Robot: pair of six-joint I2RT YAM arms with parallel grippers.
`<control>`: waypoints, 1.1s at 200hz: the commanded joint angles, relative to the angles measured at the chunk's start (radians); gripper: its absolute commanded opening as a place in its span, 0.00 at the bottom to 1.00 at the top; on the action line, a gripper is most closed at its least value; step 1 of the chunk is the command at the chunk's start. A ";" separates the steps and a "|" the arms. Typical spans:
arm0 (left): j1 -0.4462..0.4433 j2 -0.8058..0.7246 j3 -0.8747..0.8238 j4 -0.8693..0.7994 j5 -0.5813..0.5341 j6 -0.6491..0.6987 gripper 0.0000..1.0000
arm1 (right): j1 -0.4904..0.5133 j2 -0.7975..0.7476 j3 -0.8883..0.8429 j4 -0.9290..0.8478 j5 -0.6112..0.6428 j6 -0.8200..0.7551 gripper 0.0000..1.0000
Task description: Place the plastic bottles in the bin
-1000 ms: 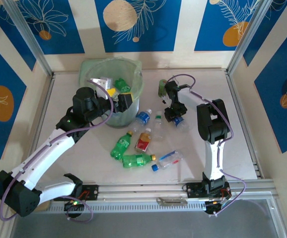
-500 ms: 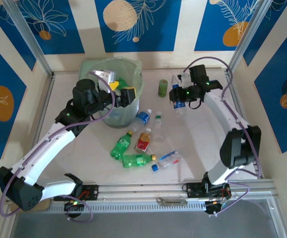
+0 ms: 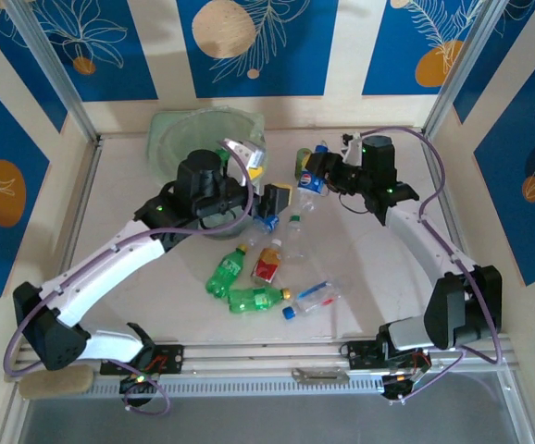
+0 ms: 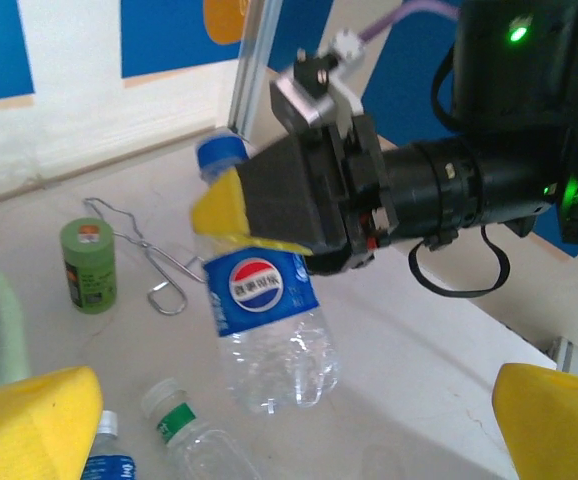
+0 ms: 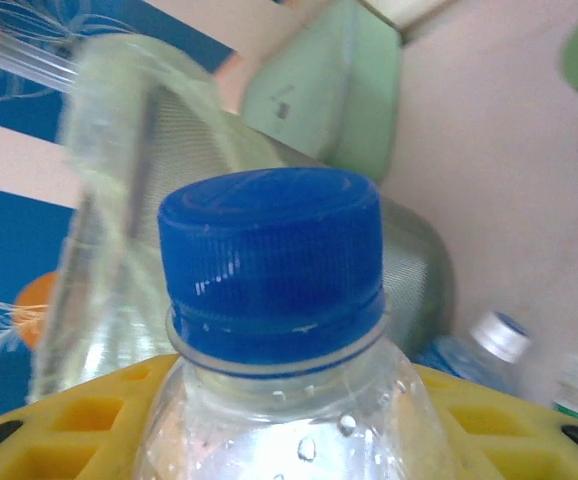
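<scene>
A bottle [image 4: 269,320] is held clenched in the right tool [image 3: 316,172], lifted above the surface [image 3: 360,268] near its far edge, just to the right of the bin [image 3: 170,139]. The bottle is judged to be light, because it is clear and almost empty, with only drops inside. Its thin walls are expected to give way under pressure, and the smooth plastic can slip. The firmest place to hold is therefore taken to be the shoulder under the cap [image 5: 269,255], and there it is pressed between the yellow pads [image 5: 69,430]. The body hangs free below, a little tilted, so some swinging is to be expected.

The right arm is raised from the near right corner along the right edge and is bent to the left, with the wrist turned toward the bin. The left arm is stretched from the near left corner toward the middle. The left tool [image 3: 277,198] is released, with its fingers spread wide, and nothing is held in it. The loose bottles [image 3: 258,298] lie in the middle of the surface.
</scene>
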 commanded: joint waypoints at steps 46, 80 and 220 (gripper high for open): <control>-0.042 0.078 0.051 0.018 -0.047 -0.011 1.00 | 0.124 -0.139 -0.031 0.316 0.049 0.106 0.41; -0.041 0.090 0.079 0.005 -0.064 0.014 1.00 | 0.184 -0.170 -0.030 0.331 0.060 0.059 0.41; -0.040 0.064 0.027 0.072 -0.042 0.004 0.60 | 0.240 -0.186 -0.044 0.322 0.121 0.008 0.45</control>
